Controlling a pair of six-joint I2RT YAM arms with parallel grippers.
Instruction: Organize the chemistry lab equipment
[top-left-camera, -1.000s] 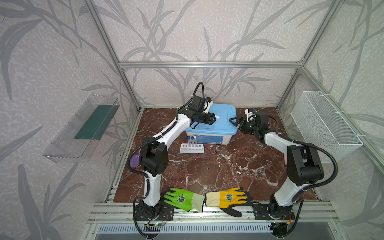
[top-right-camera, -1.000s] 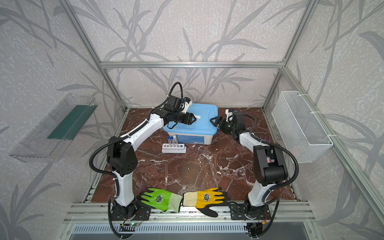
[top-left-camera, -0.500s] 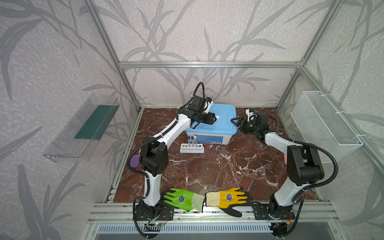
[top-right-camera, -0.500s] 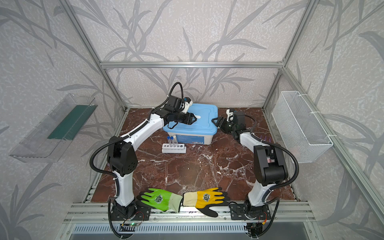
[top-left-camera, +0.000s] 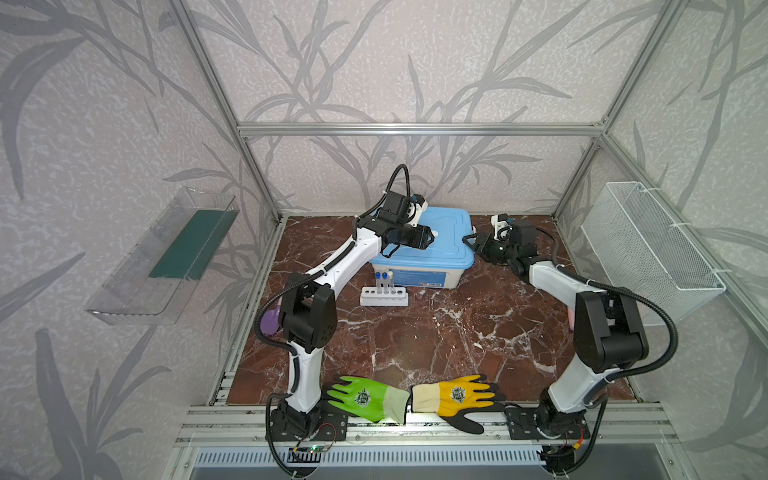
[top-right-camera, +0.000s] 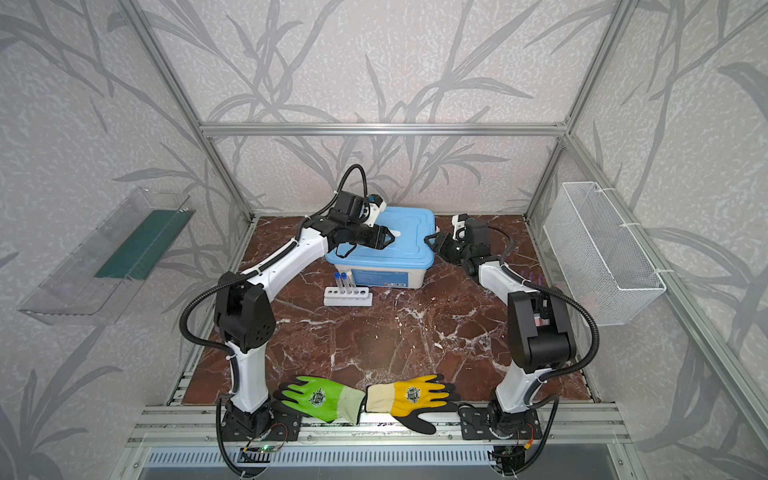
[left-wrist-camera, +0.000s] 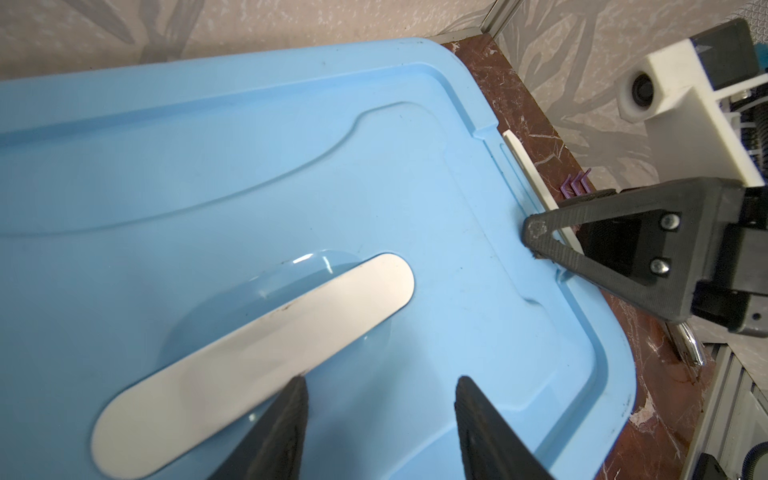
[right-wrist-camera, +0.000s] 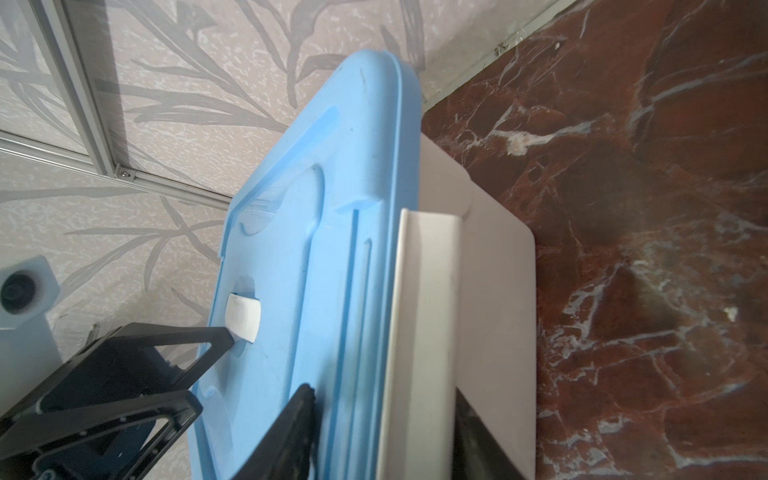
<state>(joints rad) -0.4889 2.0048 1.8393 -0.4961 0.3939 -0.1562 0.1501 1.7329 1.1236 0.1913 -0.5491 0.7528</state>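
The walls (top-left-camera: 374, 62) are pale with grey leaf shapes, shiny metal bars (top-left-camera: 415, 129) run along the corners, the floor (top-left-camera: 436, 332) is dark red stone with white lines, a clear shelf (top-left-camera: 124, 299) hangs on the left wall, and a white wire basket (top-left-camera: 640, 241) hangs on the right wall.

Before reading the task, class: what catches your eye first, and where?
The blue-lidded box at the back, left fingers over its lid, right fingers straddling its white latch. In front stands a white rack with blue-capped tubes; a green glove and a yellow glove lie at the front.
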